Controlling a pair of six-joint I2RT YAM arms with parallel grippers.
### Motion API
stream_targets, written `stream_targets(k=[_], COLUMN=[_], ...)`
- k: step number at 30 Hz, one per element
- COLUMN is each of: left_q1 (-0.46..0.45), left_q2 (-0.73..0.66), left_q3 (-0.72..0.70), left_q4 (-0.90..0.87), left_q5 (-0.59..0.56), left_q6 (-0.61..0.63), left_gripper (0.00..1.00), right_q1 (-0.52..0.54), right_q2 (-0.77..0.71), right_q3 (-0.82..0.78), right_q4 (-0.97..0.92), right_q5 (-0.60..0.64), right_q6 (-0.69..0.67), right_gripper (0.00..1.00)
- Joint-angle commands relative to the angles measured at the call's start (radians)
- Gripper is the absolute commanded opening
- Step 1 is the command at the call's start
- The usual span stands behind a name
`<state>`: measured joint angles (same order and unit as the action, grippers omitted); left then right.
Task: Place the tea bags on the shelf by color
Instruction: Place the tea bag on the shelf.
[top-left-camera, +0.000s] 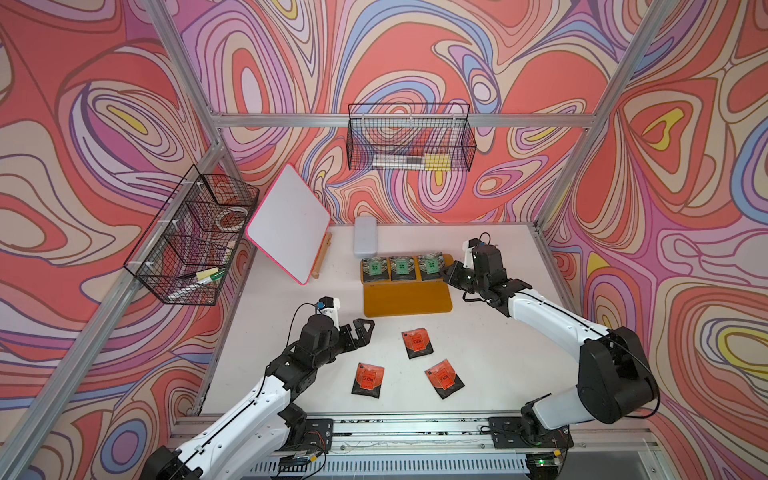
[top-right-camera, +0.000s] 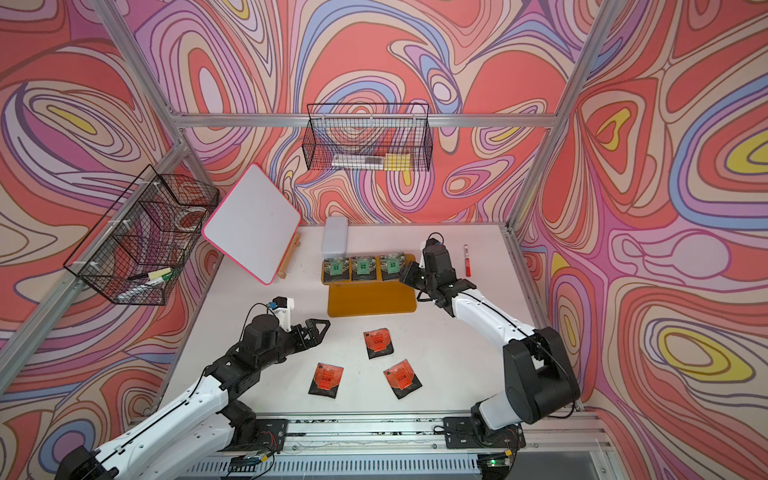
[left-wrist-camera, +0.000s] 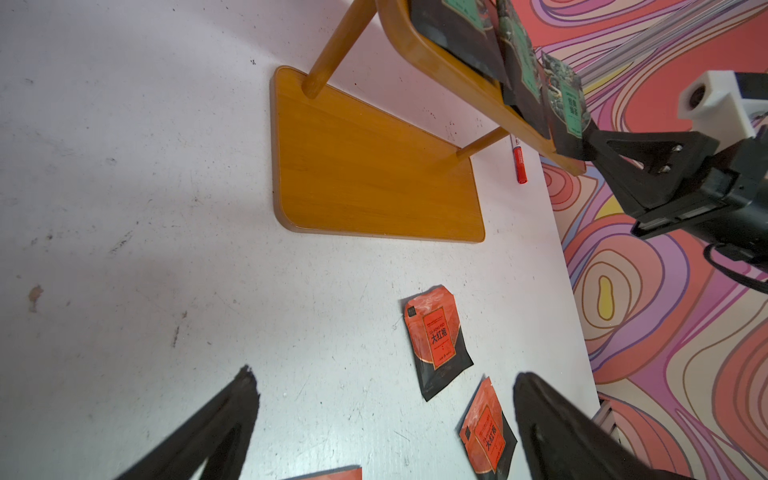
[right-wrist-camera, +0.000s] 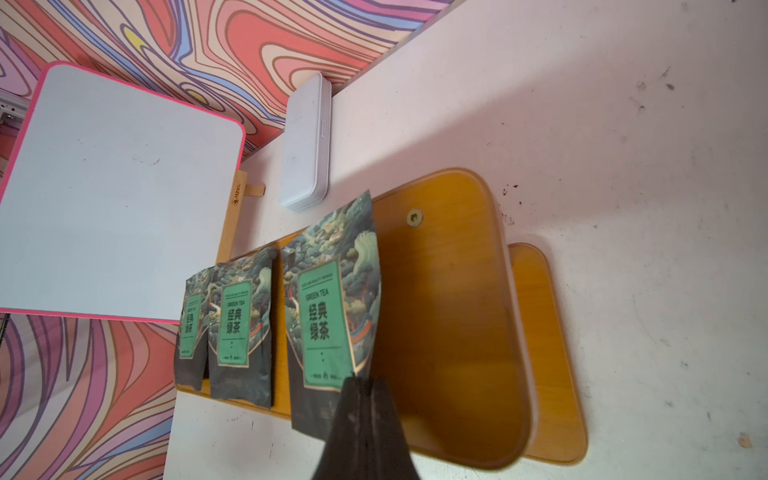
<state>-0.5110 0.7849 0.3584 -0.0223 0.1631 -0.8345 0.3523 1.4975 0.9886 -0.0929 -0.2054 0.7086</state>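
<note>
Right claw (right-wrist-camera: 361, 380) is clenched on a corner of the third green tea bag (right-wrist-camera: 328, 316), at the three-o'clock end of the upper shelf board (right-wrist-camera: 449, 311). Left claw (top-left-camera: 363, 330) hangs spread and empty. It is the nearer one to the orange-red tea bags (top-left-camera: 417, 343), which lie on the tabletop (top-left-camera: 490, 353) from its three to six o'clock.

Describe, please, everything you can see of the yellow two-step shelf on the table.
The shelf is a mustard-yellow stand of glossy, wood-grained look: two flat, rounded-corner boards, one higher, joined by round dowels, with a screw head in the upper board. It stands on the white table. The lower board lies bare; the upper board bears two green tea bags, and a third green tea bag at its end is pinched by the shut right tool.
</note>
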Motion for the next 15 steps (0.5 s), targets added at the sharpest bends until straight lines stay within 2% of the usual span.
stream_targets(k=[1, 14, 15], left_q1=[-0.003, -0.002, -0.003], left_q2=[-0.021, -0.027, -0.026], left_q3=[-0.013, -0.019, -0.02], left_q4=[0.001, 0.002, 0.003], left_q5=[-0.015, -0.02, -0.018], left_q6=[0.011, 0.009, 0.009], left_gripper=[0.99, 0.99, 0.99], right_q1=[-0.007, -0.009, -0.009], right_q2=[0.017, 0.027, 0.025], right_q3=[0.033, 0.054, 0.055], right_q4=[-0.029, -0.06, -0.062], right_q5=[0.01, 0.016, 0.017], right_q6=[0.01, 0.018, 0.018], right_gripper=[0.0, 0.0, 0.03])
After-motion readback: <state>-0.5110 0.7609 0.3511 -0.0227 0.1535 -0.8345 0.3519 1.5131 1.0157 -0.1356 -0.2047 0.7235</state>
